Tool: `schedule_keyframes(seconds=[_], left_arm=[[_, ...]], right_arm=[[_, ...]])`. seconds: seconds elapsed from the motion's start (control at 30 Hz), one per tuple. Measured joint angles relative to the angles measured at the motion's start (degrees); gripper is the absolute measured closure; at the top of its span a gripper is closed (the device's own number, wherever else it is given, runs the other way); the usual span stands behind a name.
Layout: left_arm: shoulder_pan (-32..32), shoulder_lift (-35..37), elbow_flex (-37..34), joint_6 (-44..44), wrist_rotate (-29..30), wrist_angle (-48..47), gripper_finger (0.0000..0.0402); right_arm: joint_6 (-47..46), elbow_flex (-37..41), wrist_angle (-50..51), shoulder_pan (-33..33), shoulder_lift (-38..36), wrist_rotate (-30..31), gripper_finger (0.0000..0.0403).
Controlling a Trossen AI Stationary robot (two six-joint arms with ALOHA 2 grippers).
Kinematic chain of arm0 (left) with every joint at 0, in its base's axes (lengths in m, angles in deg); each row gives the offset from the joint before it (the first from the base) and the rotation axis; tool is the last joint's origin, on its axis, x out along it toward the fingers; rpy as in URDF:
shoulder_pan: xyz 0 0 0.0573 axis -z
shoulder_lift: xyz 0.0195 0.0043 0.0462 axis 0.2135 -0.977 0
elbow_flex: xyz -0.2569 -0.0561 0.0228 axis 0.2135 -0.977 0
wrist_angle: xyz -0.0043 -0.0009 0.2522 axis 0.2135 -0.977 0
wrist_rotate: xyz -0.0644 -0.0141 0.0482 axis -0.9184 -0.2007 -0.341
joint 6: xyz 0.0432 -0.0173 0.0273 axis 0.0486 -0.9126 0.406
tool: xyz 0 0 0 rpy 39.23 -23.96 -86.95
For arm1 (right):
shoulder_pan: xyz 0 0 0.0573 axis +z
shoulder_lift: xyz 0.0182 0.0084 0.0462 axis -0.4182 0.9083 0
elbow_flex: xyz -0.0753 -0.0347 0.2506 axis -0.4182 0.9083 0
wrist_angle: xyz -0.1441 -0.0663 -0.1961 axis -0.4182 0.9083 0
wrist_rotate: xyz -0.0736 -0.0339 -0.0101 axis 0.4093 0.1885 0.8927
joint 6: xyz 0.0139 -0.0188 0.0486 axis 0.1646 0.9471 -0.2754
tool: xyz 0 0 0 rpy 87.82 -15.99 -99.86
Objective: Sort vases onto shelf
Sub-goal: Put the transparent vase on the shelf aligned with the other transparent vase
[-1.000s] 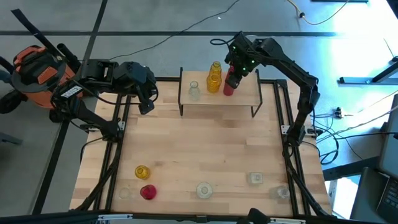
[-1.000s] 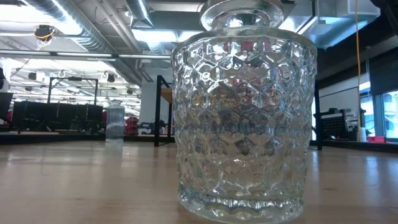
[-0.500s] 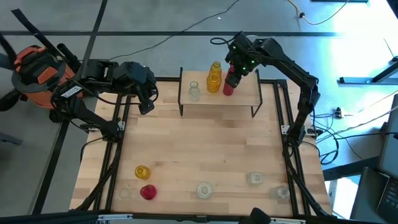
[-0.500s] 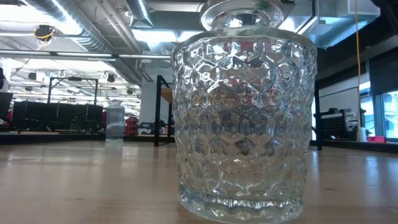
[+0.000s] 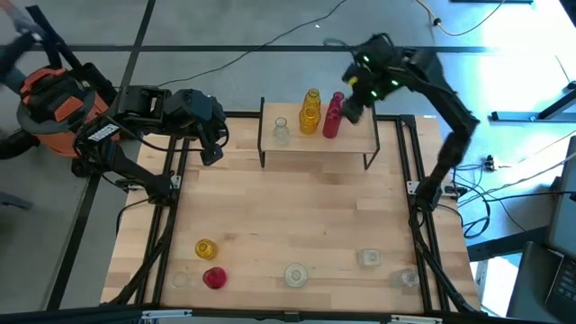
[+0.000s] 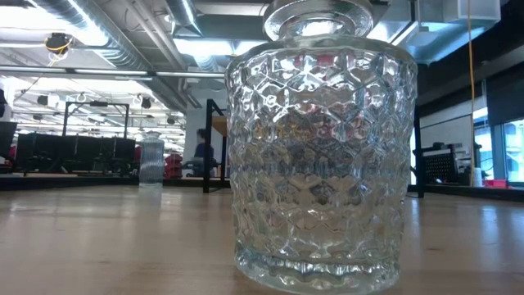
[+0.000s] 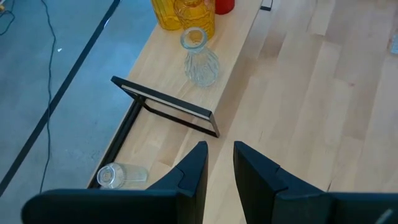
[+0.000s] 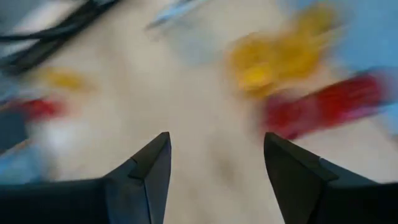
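Clearing the shelf (image 5: 358,144) cleanly looks like the step in hand; next pick comes after. Working largest to smallest:

Table (image 5: 315,216): butcher-block top, shelf at the far edge, loose vases along the near edge.

Shelf: carries a clear vase (image 5: 281,131), two yellow vases (image 5: 310,114) close together, and two red vases, one behind the other, at the right of that row, upright.

Right gripper (image 5: 353,106): just beside the red vases on their right, raised, apart from the glass. Fingers (image 8: 144,171) spread wide in the right wrist view, nothing between them. Wrist picture smeared, so probably moving fast.

Left gripper (image 5: 211,148): parked off the shelf's left end over the table's far-left corner. Fingers (image 7: 194,171) parted by a narrow gap, holding nothing. Another clear vase (image 7: 114,176) standing upright near it, by the table frame.

Near edge: yellow vase (image 5: 205,248), red vase (image 5: 213,277), clear ones (image 5: 294,274) spread rightward. One ribbed clear vase (image 6: 319,147) fills the low view.

Advice:
- Pull up and away to the right, not across the row; red vases sit close to the yellows.
- Keep fingers wide until well clear of the neck.
- Tall narrow glass, likely tippy; avoid any sideways brush.
- Take the near-right clear vases next, approach from above, grip at the neck or upper body.
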Motion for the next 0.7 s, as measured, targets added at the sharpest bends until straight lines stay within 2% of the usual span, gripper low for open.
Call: schedule_keyframes(seconds=[0.07,0.17,0.37,0.57,0.7], left_arm=[[0.02,0.0,-0.08,-0.02,-0.02,0.02,0.0333],[0.02,0.04,-1.51,-0.02,0.04,0.27,0.0333],[0.02,0.04,-7.17,0.0,0.02,0.26,0.0333],[0.02,0.0,-15.07,-0.07,-0.22,2.84,0.0333],[0.02,0.0,-18.43,-0.01,-2.58,4.33,0.0333]], right_arm=[[-1.48,2.14,-0.62,3.4,-2.96,-3.58,0.0189],[-4.52,7.76,-0.22,9.92,-8.15,-3.45,0.0189],[-12.21,24.3,-3.45,30.3,-18.91,6.52,0.0189],[-27.96,47.74,-19.56,50.74,-27.07,17.02,0.0189],[-34.66,60.98,-28.53,60.63,-28.44,18.99,0.0189]])
